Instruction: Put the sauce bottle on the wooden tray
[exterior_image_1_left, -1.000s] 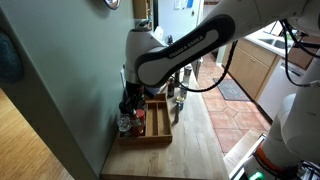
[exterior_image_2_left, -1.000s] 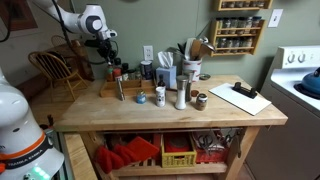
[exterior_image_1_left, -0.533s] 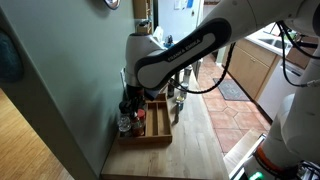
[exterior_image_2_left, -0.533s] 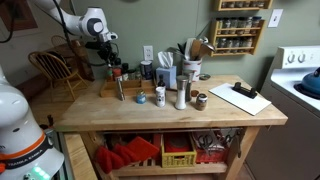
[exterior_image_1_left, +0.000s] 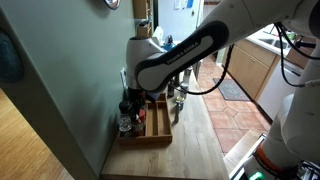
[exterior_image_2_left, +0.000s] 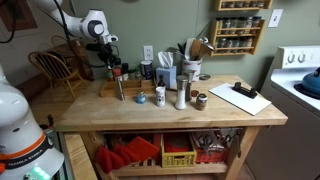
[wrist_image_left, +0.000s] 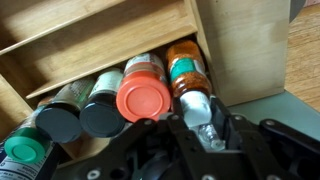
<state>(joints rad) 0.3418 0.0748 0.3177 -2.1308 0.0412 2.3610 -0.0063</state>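
Observation:
The sauce bottle (wrist_image_left: 186, 66) has an amber body, a green band and a clear cap, and stands in the corner of the wooden tray (wrist_image_left: 90, 40) beside several jars. My gripper (wrist_image_left: 207, 128) is shut around the bottle's cap end, a finger on each side. In both exterior views the gripper (exterior_image_1_left: 129, 100) (exterior_image_2_left: 108, 63) hangs over the tray (exterior_image_1_left: 158, 128) (exterior_image_2_left: 127, 90) at the table's end, close to the wall. The bottle is hidden there by the arm and jars.
A red-lidded jar (wrist_image_left: 143, 98), two dark-lidded jars (wrist_image_left: 100, 115) and a green-capped bottle (wrist_image_left: 25, 150) crowd the tray next to the sauce bottle. On the table stand shakers (exterior_image_2_left: 181, 97), small jars (exterior_image_2_left: 159, 96), a utensil holder (exterior_image_2_left: 189, 62) and a clipboard (exterior_image_2_left: 240, 97).

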